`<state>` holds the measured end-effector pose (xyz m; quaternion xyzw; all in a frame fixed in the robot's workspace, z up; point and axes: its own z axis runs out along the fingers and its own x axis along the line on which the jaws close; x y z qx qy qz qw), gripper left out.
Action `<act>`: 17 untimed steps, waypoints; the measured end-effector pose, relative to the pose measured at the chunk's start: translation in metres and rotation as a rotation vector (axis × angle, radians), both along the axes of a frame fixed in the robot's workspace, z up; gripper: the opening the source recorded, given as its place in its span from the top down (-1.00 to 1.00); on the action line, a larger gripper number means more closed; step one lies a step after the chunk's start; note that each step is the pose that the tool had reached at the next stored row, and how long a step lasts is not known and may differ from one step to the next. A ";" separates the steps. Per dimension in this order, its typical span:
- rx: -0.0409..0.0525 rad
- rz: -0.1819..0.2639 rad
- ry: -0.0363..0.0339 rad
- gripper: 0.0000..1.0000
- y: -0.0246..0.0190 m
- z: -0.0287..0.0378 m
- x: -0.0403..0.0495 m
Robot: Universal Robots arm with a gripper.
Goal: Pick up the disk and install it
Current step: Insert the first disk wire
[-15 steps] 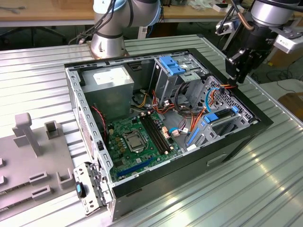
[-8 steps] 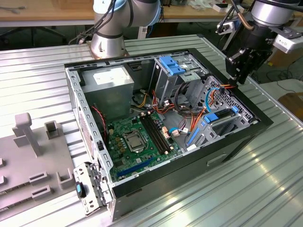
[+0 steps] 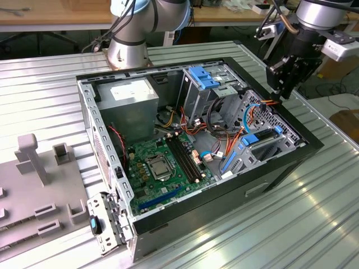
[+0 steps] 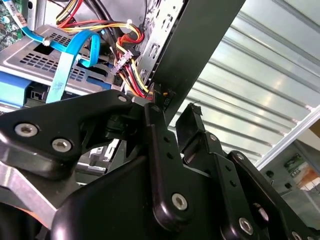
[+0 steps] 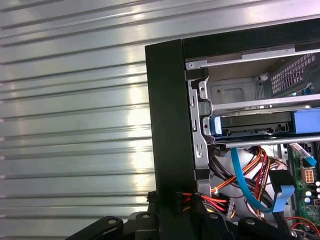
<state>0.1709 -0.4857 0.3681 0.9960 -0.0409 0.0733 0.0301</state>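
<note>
Two matte black fingers of the gripper stand narrowly parted with nothing between them, just beside the smooth black wall of the computer case, near red and yellow wires. The disk, a flat dark slab edged by bright blue plastic rails, lies inside the grey sheet-metal drive cage.

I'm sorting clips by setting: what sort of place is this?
Likely a robotics lab for computer assembly: an open desktop computer case lies on a ribbed metal table, a robot arm's base beside it.
</note>
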 end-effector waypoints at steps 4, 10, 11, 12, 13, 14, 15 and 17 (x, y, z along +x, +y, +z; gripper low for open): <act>-0.0005 0.000 0.0000 0.25 0.0000 -0.0023 0.0000; -0.0050 0.000 0.0000 0.55 0.0000 -0.0031 -0.0001; -0.0058 0.000 0.0000 0.55 0.0000 -0.0035 0.0000; -0.0068 0.000 0.0000 0.55 0.0000 -0.0036 0.0000; -0.0071 0.000 0.0000 0.55 0.0000 -0.0036 0.0002; -0.0070 0.000 0.0000 0.55 0.0000 -0.0037 0.0004; -0.0069 0.000 0.0000 0.55 0.0000 -0.0037 0.0005; -0.0072 0.000 0.0000 0.67 0.0000 -0.0036 0.0009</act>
